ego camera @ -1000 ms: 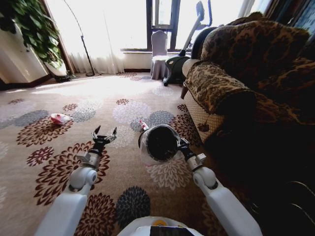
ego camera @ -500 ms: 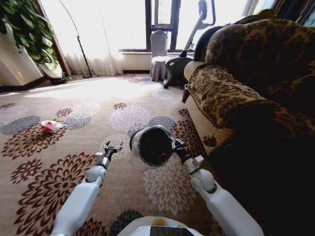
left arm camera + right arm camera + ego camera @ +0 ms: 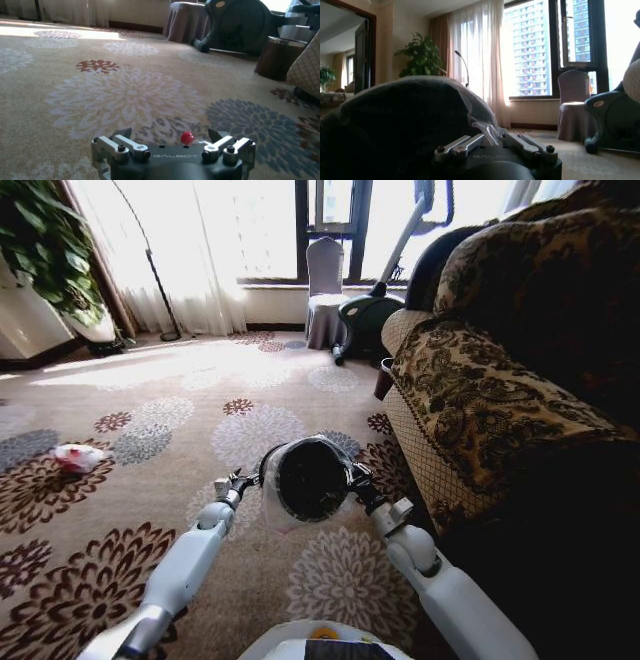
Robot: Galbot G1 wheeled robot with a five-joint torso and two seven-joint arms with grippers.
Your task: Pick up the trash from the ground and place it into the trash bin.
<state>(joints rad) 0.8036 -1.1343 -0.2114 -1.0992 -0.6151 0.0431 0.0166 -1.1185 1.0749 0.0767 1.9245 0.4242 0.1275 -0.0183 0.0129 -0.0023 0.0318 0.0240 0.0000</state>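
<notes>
My right gripper (image 3: 356,478) is shut on the rim of the trash bin (image 3: 305,480), a black bin with a whitish bag liner. It holds the bin tilted above the carpet, mouth toward the head camera. The right wrist view has that gripper (image 3: 490,138) clamped on the liner-covered rim of the bin (image 3: 395,120). My left gripper (image 3: 238,480) reaches low beside the bin's left side. In the left wrist view it (image 3: 170,134) stands open, with a small red piece of trash (image 3: 187,138) on the carpet just ahead, between its fingers. A pink-white crumpled piece of trash (image 3: 78,457) lies far left.
A patterned sofa (image 3: 500,380) fills the right side, with a bare dark bucket (image 3: 275,56) by its corner. A covered chair (image 3: 325,290) and an exercise machine (image 3: 370,310) stand by the window. A potted plant (image 3: 40,250) is at the back left. Open carpet spreads left.
The camera has moved forward, shifting the whole picture. My left arm has stretched forward and down, bringing its gripper close beside the bin. The right gripper keeps its hold on the bin.
</notes>
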